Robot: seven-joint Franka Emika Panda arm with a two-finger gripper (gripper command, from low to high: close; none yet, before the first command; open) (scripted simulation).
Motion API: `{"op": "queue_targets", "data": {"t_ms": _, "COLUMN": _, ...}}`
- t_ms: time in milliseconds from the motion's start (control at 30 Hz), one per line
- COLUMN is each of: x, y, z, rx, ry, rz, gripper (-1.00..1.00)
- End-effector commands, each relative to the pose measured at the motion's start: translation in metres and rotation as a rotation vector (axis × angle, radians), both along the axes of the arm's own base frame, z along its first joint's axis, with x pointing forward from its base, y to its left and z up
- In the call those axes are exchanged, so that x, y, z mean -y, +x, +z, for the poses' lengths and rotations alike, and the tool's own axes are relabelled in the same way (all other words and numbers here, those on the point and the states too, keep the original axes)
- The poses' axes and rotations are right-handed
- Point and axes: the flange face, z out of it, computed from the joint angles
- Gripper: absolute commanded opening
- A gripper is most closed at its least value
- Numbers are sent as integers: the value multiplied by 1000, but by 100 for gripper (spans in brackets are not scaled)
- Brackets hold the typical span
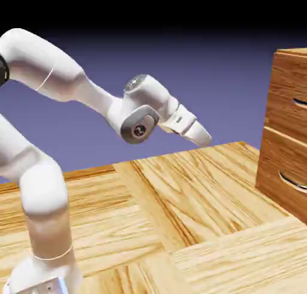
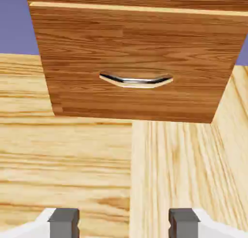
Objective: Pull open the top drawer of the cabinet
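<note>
Top drawer [image 1: 292,86] sits at the exterior view's right edge, uppermost front of the cabinet [image 1: 282,143], only partly in frame. Its metal handle [image 1: 300,102] shows as a short dark sliver at the picture's border. Front looks flush with the cabinet face; shut, as far as can be told from this angle.

Lower drawer front [image 1: 285,167] below it, with its own curved handle [image 1: 292,180]. In the hand view one drawer front [image 2: 135,62] fills the upper half, thin curved handle [image 2: 136,80] near its middle; another wood edge above it. Which drawer this is cannot be told for sure.

Gripper [image 1: 201,134] hangs in mid-air, well apart from the cabinet, pointing toward it and slightly down. Hand view shows both grey fingertips [image 2: 64,221] at the bottom edge, spread wide, nothing between them: gripper open, empty.

Pale wood bench [image 1: 180,227] under everything. White arm [image 1: 54,77] rises from lower left. Blue-violet backdrop [image 1: 180,53] behind.
</note>
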Motion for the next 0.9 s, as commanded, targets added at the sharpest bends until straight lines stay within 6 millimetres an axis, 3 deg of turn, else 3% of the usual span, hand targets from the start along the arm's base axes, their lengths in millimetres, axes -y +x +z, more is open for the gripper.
{"op": "queue_targets", "data": {"t_ms": 0, "x": 9, "y": 7, "z": -6, "rx": -24, "ry": 52, "rz": -45, "gripper": 0}}
{"op": "queue_targets", "data": {"t_ms": 200, "x": 66, "y": 45, "z": -52, "rx": -160, "ry": 326, "rz": -331, "gripper": 0}}
{"op": "queue_targets", "data": {"t_ms": 367, "x": 114, "y": 65, "z": -97, "rx": -246, "ry": 505, "rz": -589, "gripper": 0}}
{"op": "queue_targets", "data": {"t_ms": 633, "x": 188, "y": 79, "z": -160, "rx": -285, "ry": 709, "rz": -1007, "gripper": 0}}
{"op": "queue_targets", "data": {"t_ms": 867, "x": 247, "y": 82, "z": -190, "rx": -186, "ry": 825, "rz": -1326, "gripper": 0}}
